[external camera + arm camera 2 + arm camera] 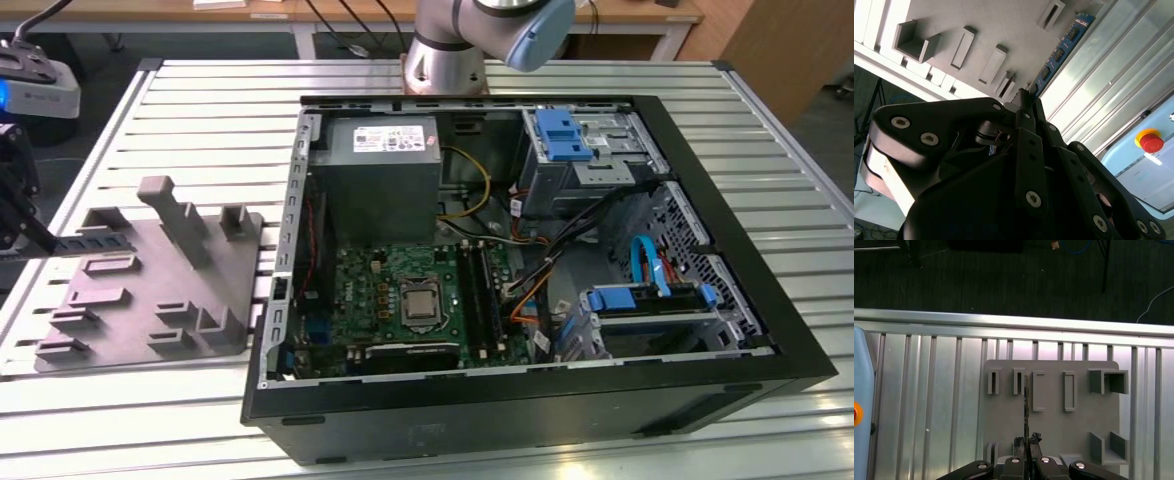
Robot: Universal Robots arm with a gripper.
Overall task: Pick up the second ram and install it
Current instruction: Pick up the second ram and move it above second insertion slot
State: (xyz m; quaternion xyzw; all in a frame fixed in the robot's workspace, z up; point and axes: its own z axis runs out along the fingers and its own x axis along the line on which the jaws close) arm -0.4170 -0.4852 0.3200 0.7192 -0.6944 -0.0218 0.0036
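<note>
Over the grey tray [140, 285] on the bench [200, 90], the end effector [1026, 439] is clenched on the second ram [1059, 52], so the pick looks done, but the ram is not in the computer [534, 410] yet

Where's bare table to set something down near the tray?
Bare slats of the table lie between the grey tray and the arm's base, also between tray and near edge. The gap between tray and computer case is narrow; cables crowd inside. The pincer holds the memory stick at the tray.

Second ram [91, 243] at grey tray's [174, 265] edge
</note>
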